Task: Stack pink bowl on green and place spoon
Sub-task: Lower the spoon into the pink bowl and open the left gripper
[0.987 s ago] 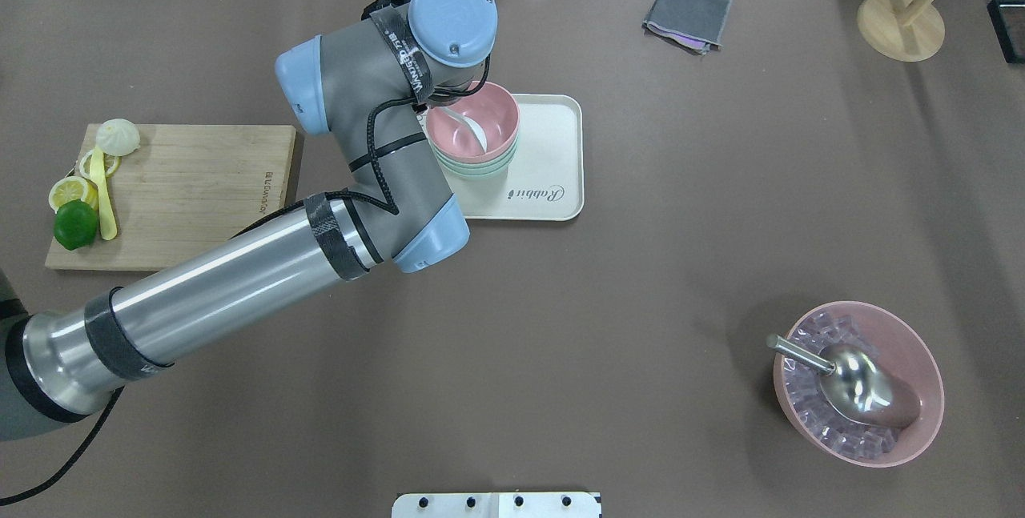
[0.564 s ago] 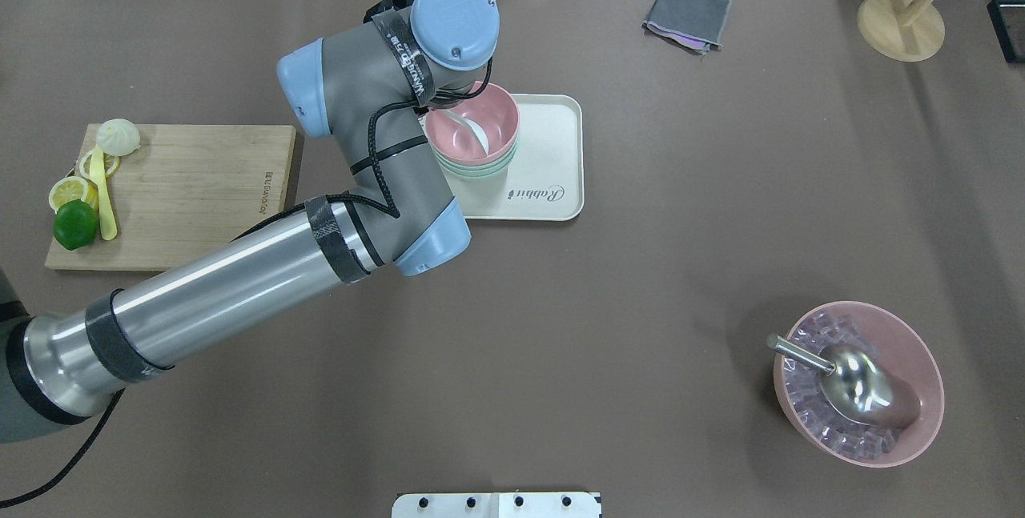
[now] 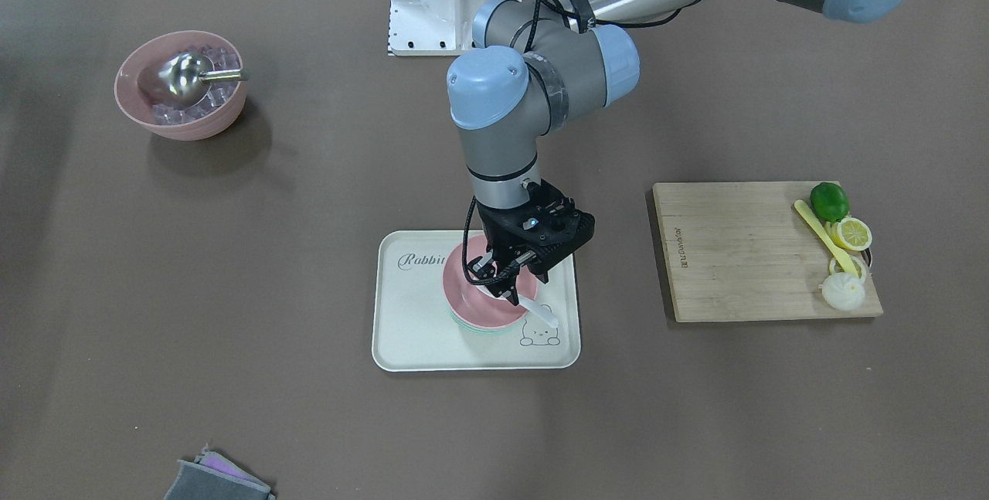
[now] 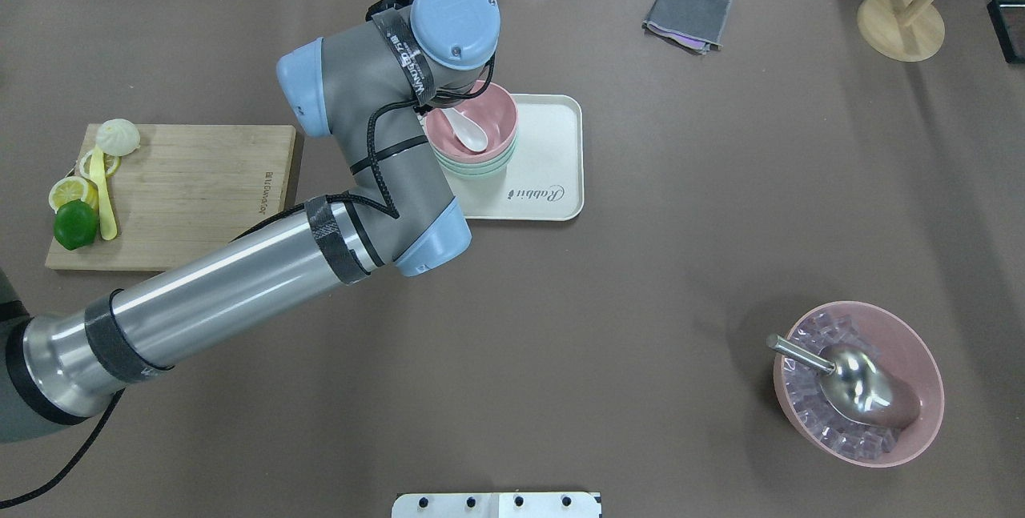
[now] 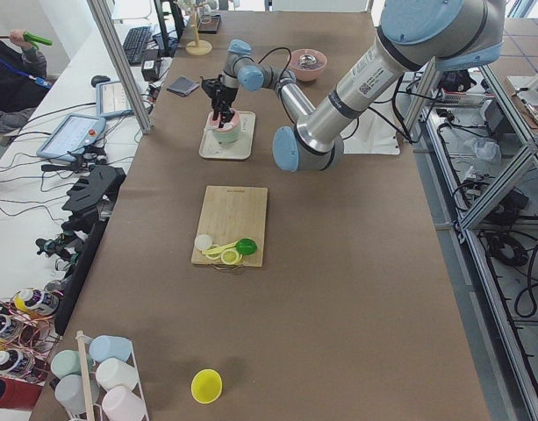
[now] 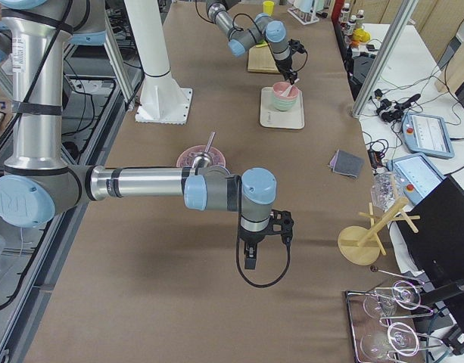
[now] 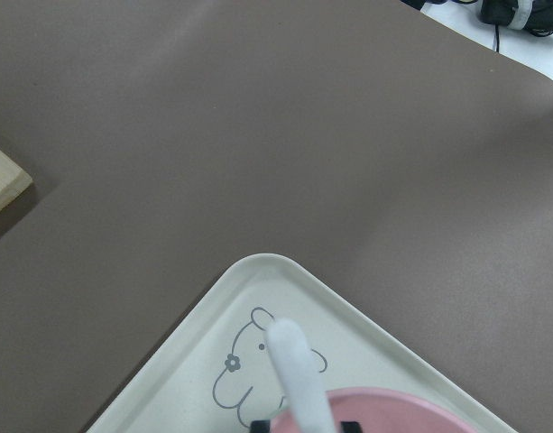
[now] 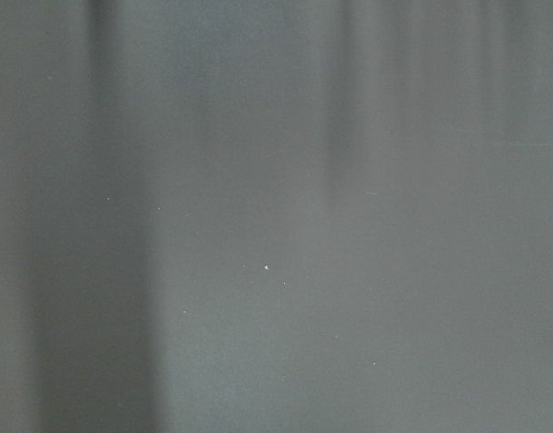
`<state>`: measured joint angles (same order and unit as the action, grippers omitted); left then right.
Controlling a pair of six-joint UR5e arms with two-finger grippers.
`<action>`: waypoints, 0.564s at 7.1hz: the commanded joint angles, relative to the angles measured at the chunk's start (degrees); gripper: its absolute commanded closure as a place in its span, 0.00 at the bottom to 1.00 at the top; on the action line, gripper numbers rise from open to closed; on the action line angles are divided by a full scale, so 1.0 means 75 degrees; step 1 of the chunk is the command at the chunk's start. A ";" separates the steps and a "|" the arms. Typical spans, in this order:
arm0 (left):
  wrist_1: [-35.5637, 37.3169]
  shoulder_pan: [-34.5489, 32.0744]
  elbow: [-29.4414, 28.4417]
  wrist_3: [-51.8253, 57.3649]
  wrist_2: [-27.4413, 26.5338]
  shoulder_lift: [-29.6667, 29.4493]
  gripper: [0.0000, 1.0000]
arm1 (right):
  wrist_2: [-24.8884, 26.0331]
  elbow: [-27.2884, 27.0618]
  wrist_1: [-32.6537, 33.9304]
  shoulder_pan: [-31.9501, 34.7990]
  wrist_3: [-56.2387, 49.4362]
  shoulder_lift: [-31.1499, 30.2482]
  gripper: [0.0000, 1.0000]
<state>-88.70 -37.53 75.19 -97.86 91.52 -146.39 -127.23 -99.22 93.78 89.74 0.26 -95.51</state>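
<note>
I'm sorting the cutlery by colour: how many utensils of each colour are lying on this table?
white spoon: 1
yellow utensil: 1
silver scoop: 1
Total: 3

The light is bright and even and comes from above, so shadows on the brown table [image 4: 641, 262] are soft, the clearest one beside the bowl of ice [image 3: 181, 110], and white glare lies along the metal tube of the left arm [image 4: 224, 286] and on the steel scoop [image 4: 861, 386]. In the left wrist view the near spoon [image 7: 299, 379] is soft, and the right wrist view is only a dim grey blur with faint vertical bands. In the side views the upright posts [image 5: 119, 61] lean outward near the edges.
</note>
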 commanded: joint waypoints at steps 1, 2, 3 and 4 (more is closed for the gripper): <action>0.0072 -0.0046 0.0262 0.0622 0.0066 0.0041 0.03 | -0.0005 -0.0001 -0.0012 0.0000 0.0000 0.0020 0.00; 0.0108 -0.0093 0.0925 0.1334 0.0113 0.0564 0.03 | -0.0005 -0.0001 -0.0012 0.0000 0.0000 0.0031 0.00; 0.0131 -0.0407 0.1894 0.2501 0.0763 0.1416 0.03 | 0.0007 -0.0001 -0.0012 0.0000 0.0000 0.0031 0.00; 0.0364 -0.0851 0.2716 0.3800 0.1384 0.2236 0.02 | -0.0005 -0.0001 -0.0012 0.0000 0.0000 0.0031 0.00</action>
<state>-87.46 -40.42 87.53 -80.86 96.50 -137.16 -127.23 -99.23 93.69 89.74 0.26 -95.30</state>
